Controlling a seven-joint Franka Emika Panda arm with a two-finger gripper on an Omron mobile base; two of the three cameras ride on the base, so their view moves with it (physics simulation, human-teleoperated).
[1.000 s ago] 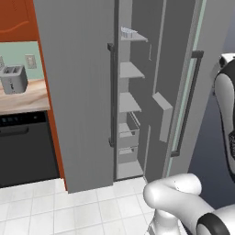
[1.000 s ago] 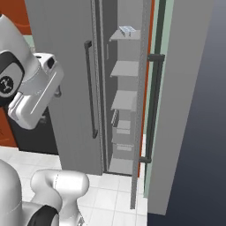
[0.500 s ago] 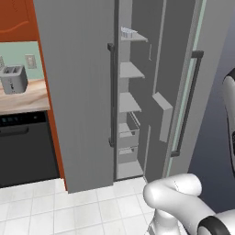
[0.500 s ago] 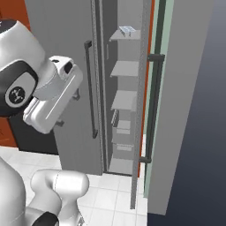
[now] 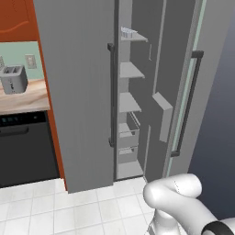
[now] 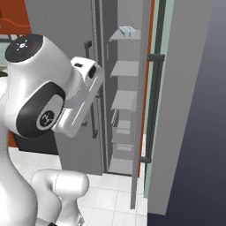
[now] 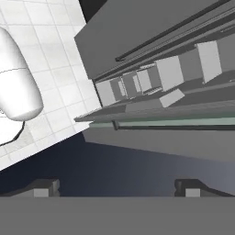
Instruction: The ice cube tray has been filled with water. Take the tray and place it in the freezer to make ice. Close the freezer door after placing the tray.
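The arm has swung further across the right base view. The claw (image 7: 117,186) stands released and holds nothing. The ice cube tray (image 5: 129,33), white and narrow, lies on the freezer's (image 5: 137,92) top shelf; the freezer door (image 5: 190,92) stands open.

The freezer (image 5: 133,110) stands open on the white tiled floor (image 5: 55,209). On its top shelf (image 5: 134,37), toward the front edge, lies the ice cube tray (image 5: 128,32). The lower shelves hold pale bins.
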